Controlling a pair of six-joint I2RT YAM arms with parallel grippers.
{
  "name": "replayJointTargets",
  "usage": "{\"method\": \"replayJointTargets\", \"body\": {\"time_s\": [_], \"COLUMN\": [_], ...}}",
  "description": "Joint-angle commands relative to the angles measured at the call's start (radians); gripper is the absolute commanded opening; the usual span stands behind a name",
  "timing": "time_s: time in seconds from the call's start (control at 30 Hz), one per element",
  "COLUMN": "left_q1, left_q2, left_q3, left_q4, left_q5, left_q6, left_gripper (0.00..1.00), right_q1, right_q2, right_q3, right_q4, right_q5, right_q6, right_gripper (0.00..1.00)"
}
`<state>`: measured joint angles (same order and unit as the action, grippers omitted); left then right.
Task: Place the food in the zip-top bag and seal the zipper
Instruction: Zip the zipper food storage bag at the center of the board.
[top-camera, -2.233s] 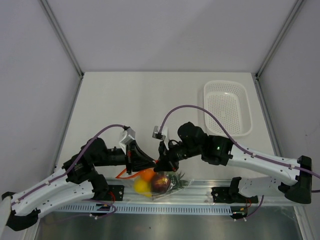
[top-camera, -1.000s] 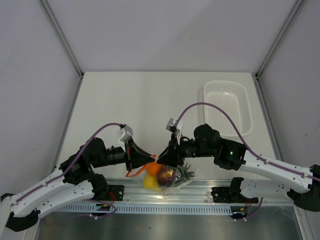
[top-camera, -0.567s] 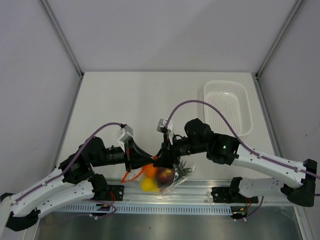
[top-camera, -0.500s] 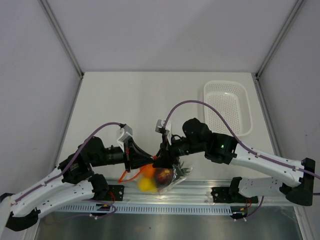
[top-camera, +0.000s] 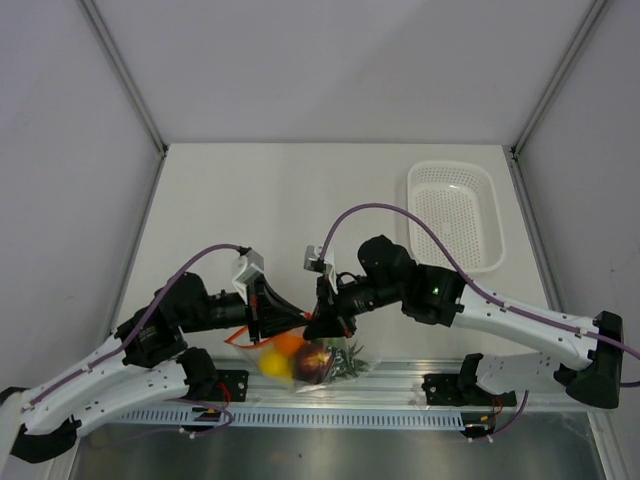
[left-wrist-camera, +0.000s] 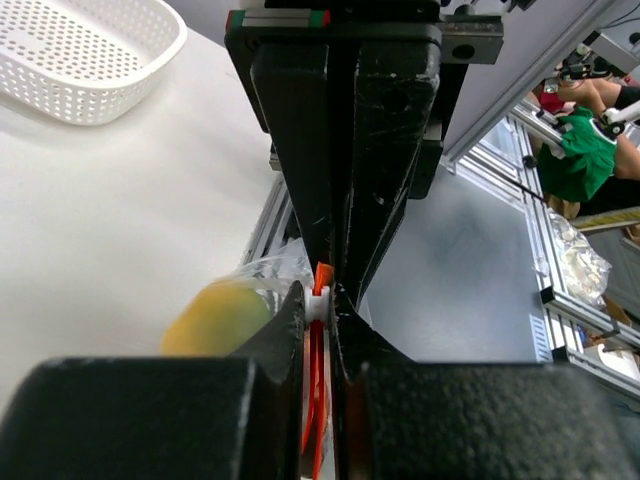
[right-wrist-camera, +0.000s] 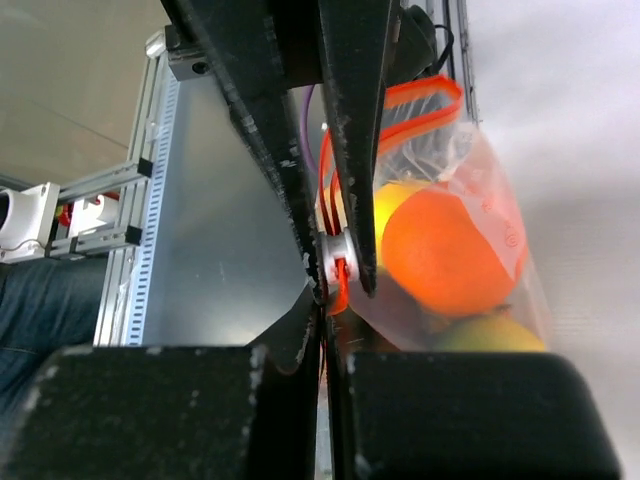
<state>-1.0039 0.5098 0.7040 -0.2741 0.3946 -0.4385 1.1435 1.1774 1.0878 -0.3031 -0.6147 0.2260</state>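
The clear zip-top bag (top-camera: 303, 360) hangs between my two grippers at the table's front edge. Inside it is the food: an orange (top-camera: 290, 343), a yellow fruit (top-camera: 274, 366), a dark red fruit (top-camera: 316, 366) and green pineapple leaves (top-camera: 346, 358). My left gripper (top-camera: 296, 322) (left-wrist-camera: 318, 296) is shut on the white slider of the red-orange zipper (left-wrist-camera: 317, 400). Tip to tip against it, my right gripper (top-camera: 322, 322) (right-wrist-camera: 328, 306) is shut on the zipper (right-wrist-camera: 338, 285) strip just beside the slider. In the right wrist view the orange (right-wrist-camera: 450, 250) presses against the bag wall.
A white perforated basket (top-camera: 455, 215) (left-wrist-camera: 80, 50) stands at the back right of the table. An aluminium rail (top-camera: 400, 385) runs along the near edge under the bag, with both arm bases bolted there.
My right gripper opened, shifted left along the zipper and shut again. The bag with the fruit swung left. The left gripper kept its hold.
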Motion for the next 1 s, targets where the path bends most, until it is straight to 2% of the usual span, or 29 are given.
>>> {"method": "replayJointTargets", "body": {"time_s": [0.0, 0.03, 0.23, 0.33, 0.53, 0.6, 0.7, 0.9, 0.93, 0.97], "left_q1": [-0.006, -0.006, -0.006, -0.006, -0.006, -0.006, -0.006, -0.006, -0.006, -0.006], "left_q2": [-0.005, -0.017, -0.073, -0.09, -0.126, -0.131, -0.12, -0.111, -0.108, -0.102], "left_q3": [0.028, 0.006, -0.026, -0.044, -0.092, -0.103, -0.1, -0.081, -0.072, -0.07], "left_q4": [0.04, 0.03, -0.03, -0.037, -0.03, -0.027, -0.039, -0.048, -0.051, -0.053], "left_q5": [0.018, 0.01, -0.056, -0.062, -0.04, -0.04, -0.04, -0.048, -0.046, -0.048], "left_q6": [0.006, 0.009, 0.043, 0.047, 0.037, 0.029, 0.03, 0.037, 0.037, 0.038], "left_gripper": [0.21, 0.37, 0.64, 0.71, 0.69, 0.67, 0.55, 0.25, 0.13, 0.07], "right_q1": [-0.007, -0.008, -0.016, -0.018, -0.024, -0.024, -0.025, -0.027, -0.031, -0.033], "right_q2": [0.01, 0.005, -0.031, -0.044, -0.065, -0.073, -0.082, -0.091, -0.091, -0.091], "right_q3": [-0.019, -0.035, -0.098, -0.106, -0.106, -0.105, -0.1, -0.074, -0.071, -0.063], "right_q4": [0.119, 0.127, 0.197, 0.199, 0.188, 0.186, 0.182, 0.121, 0.111, 0.102], "right_q5": [0.032, 0.052, 0.047, 0.046, 0.046, 0.046, 0.049, 0.046, 0.043, 0.04], "right_q6": [0.033, 0.038, 0.084, 0.085, 0.082, 0.079, 0.076, 0.041, 0.036, 0.032], "right_gripper": [0.0, 0.0, 0.0, 0.0, 0.0, 0.0, 0.0, 0.0, 0.0, 0.0]}}
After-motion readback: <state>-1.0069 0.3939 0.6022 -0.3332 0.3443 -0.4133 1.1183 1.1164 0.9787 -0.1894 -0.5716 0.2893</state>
